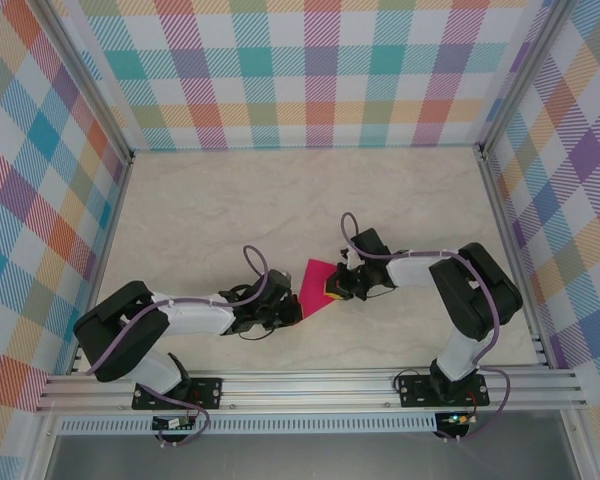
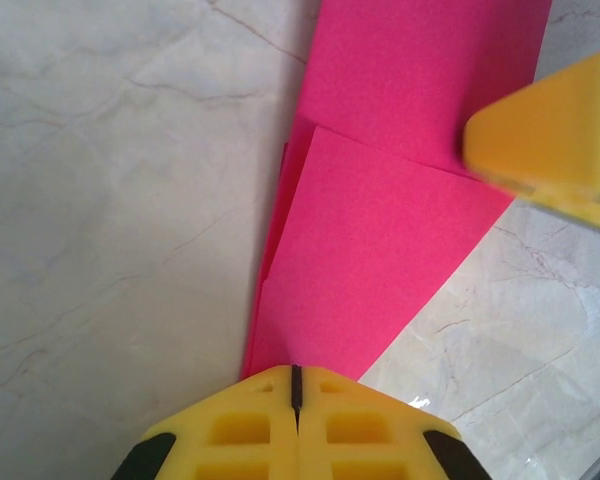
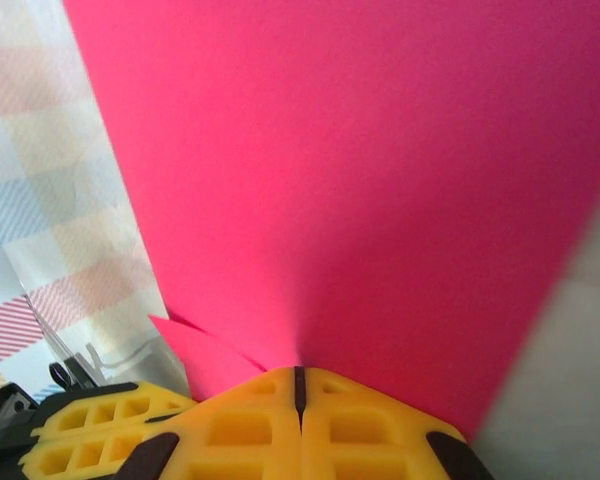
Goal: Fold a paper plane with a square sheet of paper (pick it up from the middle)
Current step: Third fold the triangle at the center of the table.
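Partly, the pink paper sheet [image 1: 317, 287] is covered by the two grippers that flank it near the middle of the table [image 1: 230, 210], and its right edge is lost under the right gripper [image 3: 300, 384]. The sheet is thin, matte and folded into overlapping flaps that taper to a narrow tip. The left gripper [image 2: 295, 385] has its yellow, ribbed fingers pinched together on that tip. The right gripper's fingers are shut and sweeping over the sheet near its right side. The tabletop is pale, glossy and marble-veined.
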{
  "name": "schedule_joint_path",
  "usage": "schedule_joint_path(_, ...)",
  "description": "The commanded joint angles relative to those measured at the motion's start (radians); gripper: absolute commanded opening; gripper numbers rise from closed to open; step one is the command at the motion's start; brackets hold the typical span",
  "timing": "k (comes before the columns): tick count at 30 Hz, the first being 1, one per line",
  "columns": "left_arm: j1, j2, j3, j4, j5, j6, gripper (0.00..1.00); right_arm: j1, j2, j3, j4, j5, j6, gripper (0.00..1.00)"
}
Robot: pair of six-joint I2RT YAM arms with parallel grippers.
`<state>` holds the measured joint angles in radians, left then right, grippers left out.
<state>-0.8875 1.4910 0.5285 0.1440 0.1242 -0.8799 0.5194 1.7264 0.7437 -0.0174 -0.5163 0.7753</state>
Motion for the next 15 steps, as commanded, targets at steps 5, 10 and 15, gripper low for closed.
schedule_joint_path(5,0.005,-0.026,-0.061,-0.08,0.002,-0.001,0.04,-0.126,-0.013,-0.019,-0.007,-0.024,-0.076,0.02)
schedule_joint_path(10,0.003,-0.048,-0.032,-0.053,0.026,0.011,0.05,-0.135,-0.172,-0.025,-0.128,-0.03,-0.115,0.19)
schedule_joint_path(15,0.004,-0.069,-0.004,-0.084,0.018,0.03,0.06,-0.134,-0.179,-0.081,-0.077,-0.111,-0.061,0.4)
